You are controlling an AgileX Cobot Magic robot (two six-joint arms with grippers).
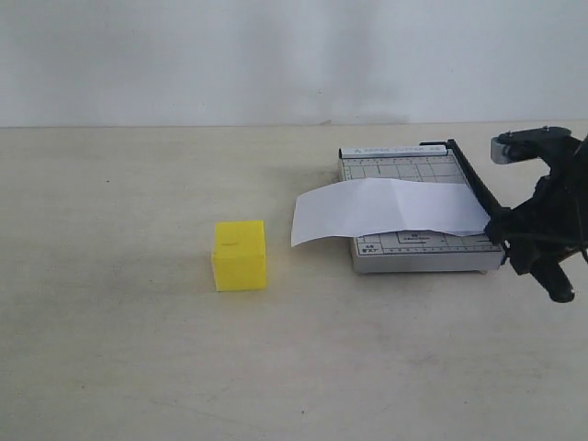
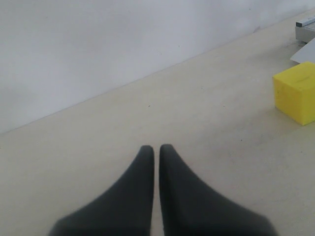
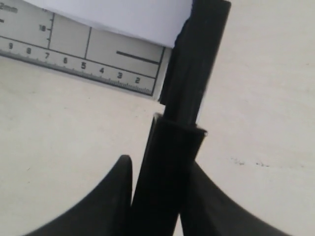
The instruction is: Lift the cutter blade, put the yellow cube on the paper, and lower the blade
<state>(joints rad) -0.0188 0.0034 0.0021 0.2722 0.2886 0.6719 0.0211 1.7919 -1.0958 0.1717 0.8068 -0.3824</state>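
At the right edge of the grey cutter board [image 1: 423,246], the cutter blade [image 1: 473,179] lies down along the board from its hinge at the far corner to the near corner, not yet raised as far as we can tell. Its black handle [image 3: 194,73] runs straight between the jaws of the right gripper [image 3: 160,164]. Both fingers sit against the sides of the handle, so we judge the grip as taken, with the jaws about half spread around it.

Across the board lies the paper [image 1: 386,209], its right end reaching the blade. Its left end overhangs the board and droops toward the table [image 1: 110,349]. We see the yellow cube [image 1: 240,255] standing on the table to the left of the paper's free corner, near it but apart.

Farther off, the left gripper [image 2: 156,147] hovers low over bare table with its fingers pressed together and nothing between them. From its wrist view the cube is ahead and off to one side.

We judge the first step to be in hand: raising the blade. The next move calls for lifting the handle in an arc about the far hinge, firmly enough that it doesn't slip and gently enough that the light board and the loose paper don't shift. For the cube, the left gripper would first have to spread its fingers.
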